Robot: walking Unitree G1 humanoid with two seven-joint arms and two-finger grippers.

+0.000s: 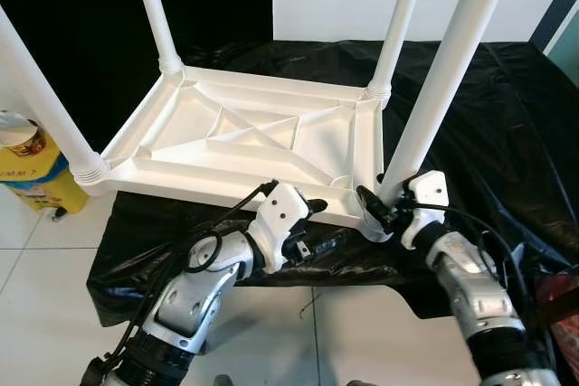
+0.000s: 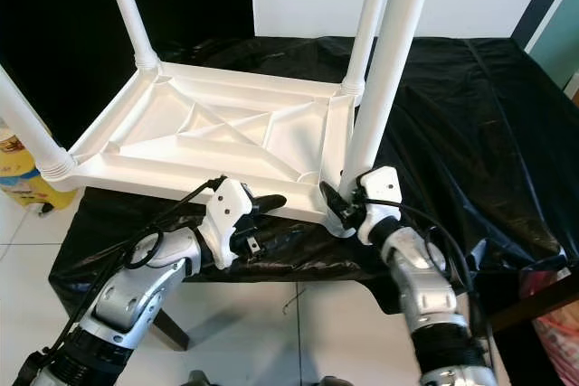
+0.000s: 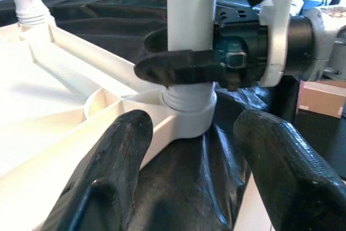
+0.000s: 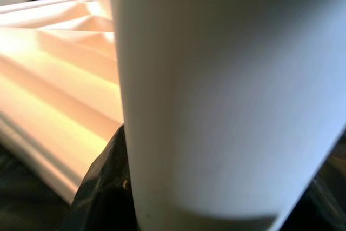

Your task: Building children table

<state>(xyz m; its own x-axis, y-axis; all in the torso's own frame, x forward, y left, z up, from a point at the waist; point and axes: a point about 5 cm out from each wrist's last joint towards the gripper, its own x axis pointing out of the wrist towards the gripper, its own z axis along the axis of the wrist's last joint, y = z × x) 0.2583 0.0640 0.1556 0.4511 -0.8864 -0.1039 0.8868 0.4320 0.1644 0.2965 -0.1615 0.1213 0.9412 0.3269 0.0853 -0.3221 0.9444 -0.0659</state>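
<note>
Two silver metal arms, ribbed black collars near the elbows. Left pincer: white plastic housing with small dark screw holes, two long black fingers with a rubbery, pebbled surface. Right pincer: same white housing, black fingers, a metal bolt head and teal-tinted part at the finger base. Thin black cables loop loosely along both forearms, one coil beside the left wrist.

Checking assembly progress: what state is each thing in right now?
Table top: upside down on the black sheet.
Near-right leg: upright in its corner socket, right gripper shut on it.
Other three legs: upright in their sockets.
Left gripper: open, near the table's front edge.
</note>
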